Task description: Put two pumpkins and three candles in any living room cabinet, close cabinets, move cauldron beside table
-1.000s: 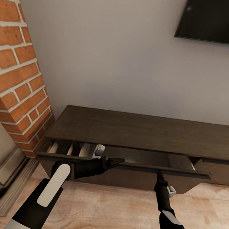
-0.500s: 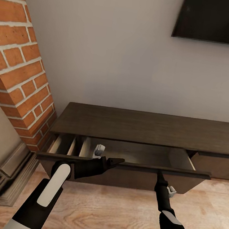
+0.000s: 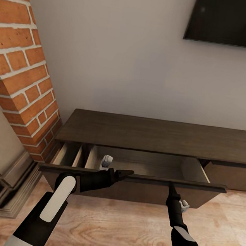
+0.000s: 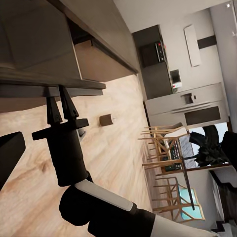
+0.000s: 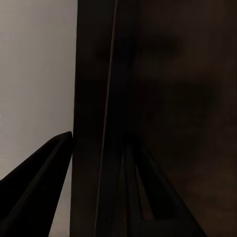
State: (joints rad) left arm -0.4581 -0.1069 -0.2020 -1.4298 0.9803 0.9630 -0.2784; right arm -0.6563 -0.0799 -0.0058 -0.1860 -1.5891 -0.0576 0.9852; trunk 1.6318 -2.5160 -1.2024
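Against the cabinet [image 3: 160, 138], its drawer [image 3: 140, 166] pulled open, the right gripper [image 3: 171, 186] clamps the drawer's front edge, the left gripper [image 3: 127, 173] open above it.

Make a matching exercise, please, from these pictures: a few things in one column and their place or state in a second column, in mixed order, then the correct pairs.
Things:
1. cabinet drawer
2. left gripper
3. right gripper
4. brick column

Places or states:
A. stands at the cabinet's left end in the head view
B. lies sideways along the drawer front's top edge
C. pulled out, its interior showing
D. points up at the drawer front's top edge, right of the middle

Pairs: 1-C, 2-B, 3-D, 4-A
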